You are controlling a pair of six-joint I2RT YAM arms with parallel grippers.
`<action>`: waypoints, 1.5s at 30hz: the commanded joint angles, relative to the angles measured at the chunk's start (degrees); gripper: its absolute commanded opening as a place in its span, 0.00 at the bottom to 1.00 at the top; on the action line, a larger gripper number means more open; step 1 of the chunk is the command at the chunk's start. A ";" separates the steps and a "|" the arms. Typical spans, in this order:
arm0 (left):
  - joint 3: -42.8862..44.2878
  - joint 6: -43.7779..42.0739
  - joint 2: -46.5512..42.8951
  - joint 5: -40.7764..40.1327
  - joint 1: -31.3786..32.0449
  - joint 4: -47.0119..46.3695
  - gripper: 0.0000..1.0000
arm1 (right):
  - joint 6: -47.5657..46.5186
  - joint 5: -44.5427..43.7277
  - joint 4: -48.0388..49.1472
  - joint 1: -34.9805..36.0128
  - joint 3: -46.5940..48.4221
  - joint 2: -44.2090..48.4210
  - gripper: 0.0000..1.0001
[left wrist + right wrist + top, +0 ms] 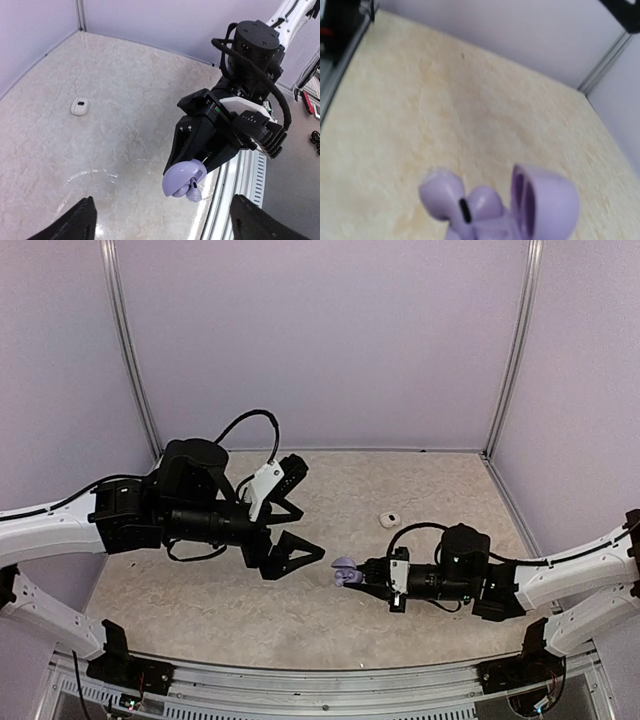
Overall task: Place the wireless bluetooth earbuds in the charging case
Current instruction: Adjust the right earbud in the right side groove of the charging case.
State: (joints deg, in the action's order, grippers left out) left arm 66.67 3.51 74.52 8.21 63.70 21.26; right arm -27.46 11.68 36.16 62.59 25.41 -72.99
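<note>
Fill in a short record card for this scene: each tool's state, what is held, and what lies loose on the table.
left tool: open, empty, above the table
right tool: shut on the lilac case
lilac case: lid open, held off the table
case contents: rounded lilac shapes in its body, probably earbuds, too blurred to be sure
small white item: lying on the table, on the far side, apart from both arms
</note>
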 commanded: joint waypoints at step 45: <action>-6.00 -22.38 1.29 6.67 7.93 -18.84 0.94 | 15.86 29.77 5.72 -3.70 2.53 3.54 0.00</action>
State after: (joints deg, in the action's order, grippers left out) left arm 58.57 -17.98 75.09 13.72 71.46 3.25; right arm -12.29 40.34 40.60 59.33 26.41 -68.86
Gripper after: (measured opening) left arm 0.946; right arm 0.208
